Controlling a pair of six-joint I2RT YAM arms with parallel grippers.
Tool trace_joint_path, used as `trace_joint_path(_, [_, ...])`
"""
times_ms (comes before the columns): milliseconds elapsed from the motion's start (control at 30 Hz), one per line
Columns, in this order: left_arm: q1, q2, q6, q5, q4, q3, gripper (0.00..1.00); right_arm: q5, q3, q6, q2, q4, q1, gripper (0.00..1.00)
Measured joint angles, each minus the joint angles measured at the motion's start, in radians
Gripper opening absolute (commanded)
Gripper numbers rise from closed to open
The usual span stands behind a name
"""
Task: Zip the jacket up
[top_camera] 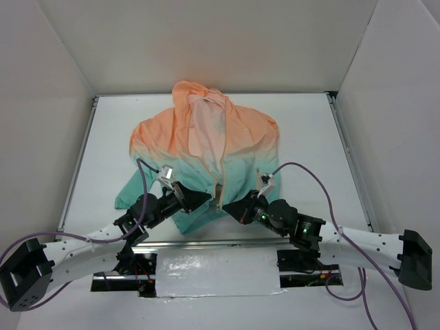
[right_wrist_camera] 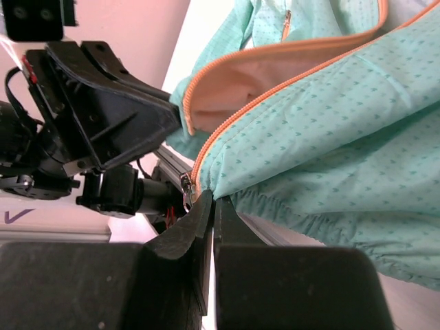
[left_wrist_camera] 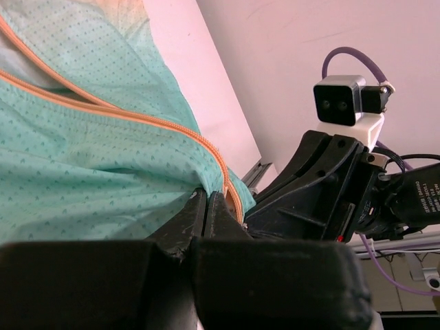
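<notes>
Both are pinched fully shut on the bottom hem, the left end effector [top_camera: 206,199] and right end effector [top_camera: 231,206], of the jacket [top_camera: 206,144], spread hood-away on the tabletop [top_camera: 309,137]. Best to bring the zipper [top_camera: 221,180] ends level and taut, so the pin can seat.

jacket [top_camera: 206,148] hem: the middle, at 6 o'clock, is visible between the left gripper [top_camera: 208,199] and right gripper [top_camera: 228,206].
zipper slider [right_wrist_camera: 184,185]: too small to tell whether it is gripped.
</notes>
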Motion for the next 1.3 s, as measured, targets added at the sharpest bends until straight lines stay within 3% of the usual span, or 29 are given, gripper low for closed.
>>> trace_joint_path(1300, [-0.026, 0.011, -0.047, 0.001, 0.043, -0.031, 0.00, 0.027, -0.016, -0.037, 0.045, 0.089, -0.017, 0.00])
